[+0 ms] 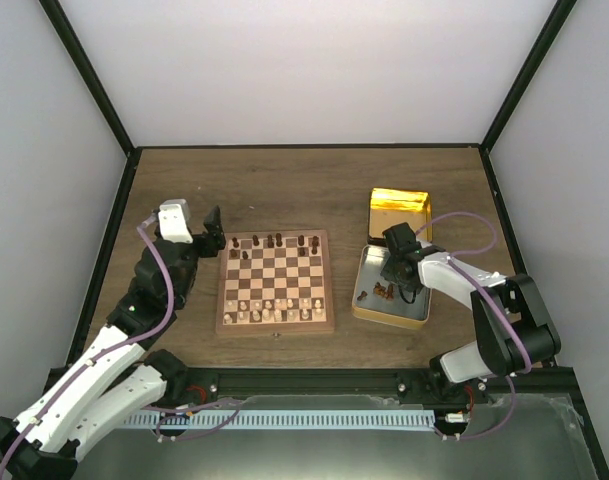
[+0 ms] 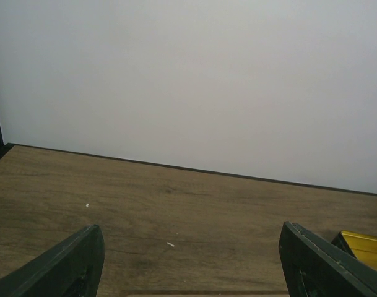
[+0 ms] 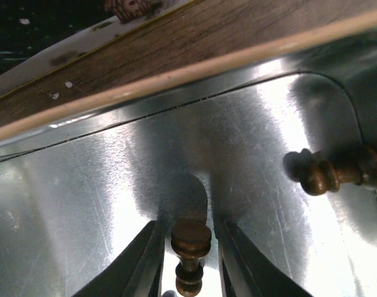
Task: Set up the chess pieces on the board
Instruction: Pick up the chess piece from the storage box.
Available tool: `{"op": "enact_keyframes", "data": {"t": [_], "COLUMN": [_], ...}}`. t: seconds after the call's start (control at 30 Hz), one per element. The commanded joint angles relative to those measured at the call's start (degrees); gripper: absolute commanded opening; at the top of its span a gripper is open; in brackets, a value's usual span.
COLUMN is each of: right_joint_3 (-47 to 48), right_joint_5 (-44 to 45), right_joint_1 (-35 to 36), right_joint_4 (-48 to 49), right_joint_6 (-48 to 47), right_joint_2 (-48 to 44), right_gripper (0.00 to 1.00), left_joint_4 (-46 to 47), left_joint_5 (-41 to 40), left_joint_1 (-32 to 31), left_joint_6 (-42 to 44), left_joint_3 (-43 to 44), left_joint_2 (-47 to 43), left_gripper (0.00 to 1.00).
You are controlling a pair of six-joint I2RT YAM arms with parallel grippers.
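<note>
**Over the tin tray, our right pincer straddles a dark chessman**

At the right of the counter [image 1: 284,185], our right pincer [image 1: 396,272] reaches down into the silvery tin tray [image 1: 369,262], which sits just right of the chessboard [image 1: 274,327]. From the right wrist we see its fingers [image 3: 138,266] set closely on either side of one dark chessman [image 3: 190,237]. A thin sliver of tray [image 3: 83,204] shows between finger and piece, so the jaws are narrowly apart and not clamped. Another dark chessman [image 3: 340,172] lies on its side on the tray floor to the right, apart from the pincer.

From above, a few dark chessmen [image 1: 383,292] lie loose in the tray. Others [image 1: 274,240] stand along the far rank of the board. Pale chessmen [image 1: 269,310] fill the two near ranks. A gold tin half [image 1: 399,205] lies just beyond the tray.

Our left pincer [image 1: 213,236] hangs by the board's far-left corner, its fingers [image 2: 70,266] spread wide with only bare counter between them; the gold tin's corner [image 2: 364,246] shows at right.
</note>
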Motion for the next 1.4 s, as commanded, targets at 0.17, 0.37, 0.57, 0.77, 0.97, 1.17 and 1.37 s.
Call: {"op": "enact_keyframes", "data": {"t": [0.17, 0.37, 0.57, 0.77, 0.97, 1.17, 1.37], "right_joint_3": [-0.8, -0.9, -0.4, 0.4, -2.6, -0.2, 1.5], "right_joint_5": [2.9, 3.1, -1.0, -13.3, -28.0, -33.4, -35.6], "right_joint_1": [-0.6, -0.6, -0.6, -0.6, 0.4, 7.7, 14.7], "right_joint_4": [0.1, 0.7, 2.9, 7.5, 19.6, 32.3, 43.3], "right_joint_6": [-0.7, -0.2, 1.6, 9.9, 23.3, 32.9, 43.3], "right_joint_2": [2.1, 1.7, -3.6, -14.7, -17.7, -11.0, -3.2], "right_gripper": [0.25, 0.13, 0.12, 0.13, 0.12, 0.1, 0.08], "left_joint_4": [1.0, 0.9, 2.6, 6.4, 10.7, 17.7, 24.1], "left_joint_5": [0.6, 0.8, 7.3, 19.8, 28.2, 33.4, 34.4], "left_joint_1": [0.2, 0.2, 0.2, 0.2, 0.0, -2.7, -7.0], "left_joint_6": [-0.2, -0.2, 0.2, -0.2, -3.1, -5.6, -7.5], "left_joint_3": [0.1, 0.1, -0.3, -1.0, -2.0, -5.5, -9.7], "left_joint_2": [-0.5, -0.5, 0.0, 2.7, 8.5, 13.1, 17.5], "left_gripper": [0.79, 0.79, 0.8, 0.83, 0.82, 0.81, 0.8]}}
